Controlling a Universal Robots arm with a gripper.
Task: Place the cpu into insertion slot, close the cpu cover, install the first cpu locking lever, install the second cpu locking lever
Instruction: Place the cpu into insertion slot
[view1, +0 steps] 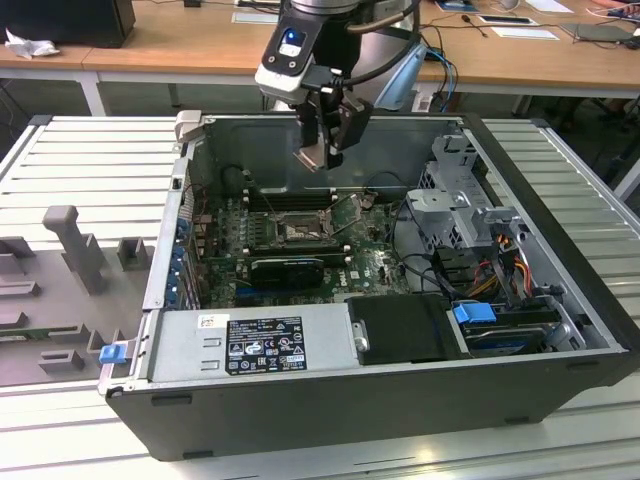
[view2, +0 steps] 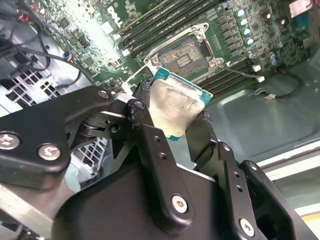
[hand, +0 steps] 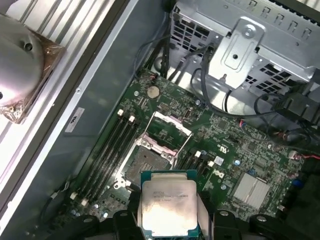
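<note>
My gripper (view1: 318, 152) hangs over the open computer case, above the far part of the motherboard. It is shut on the cpu (view1: 309, 155), a flat square chip with a pale silver top (view2: 175, 104) (hand: 167, 202) and a green rim, gripped by two opposite edges between the black fingers (view2: 150, 137). Below and apart from it lies the insertion slot (view1: 298, 232) (view2: 186, 52) (hand: 145, 162), a square socket with nothing in it. The cpu cover (hand: 170, 123), a thin silver frame, stands hinged up at the socket's edge. A thin wire lever (hand: 184, 142) sticks up beside it.
Long black memory slots (view1: 285, 200) flank the socket. A black expansion card (view1: 288, 265) lies nearer the front, then the power supply (view1: 250, 340). A metal drive cage (view1: 460, 210) with cables stands at the exterior view's right. Case walls (view1: 330, 130) ring the board.
</note>
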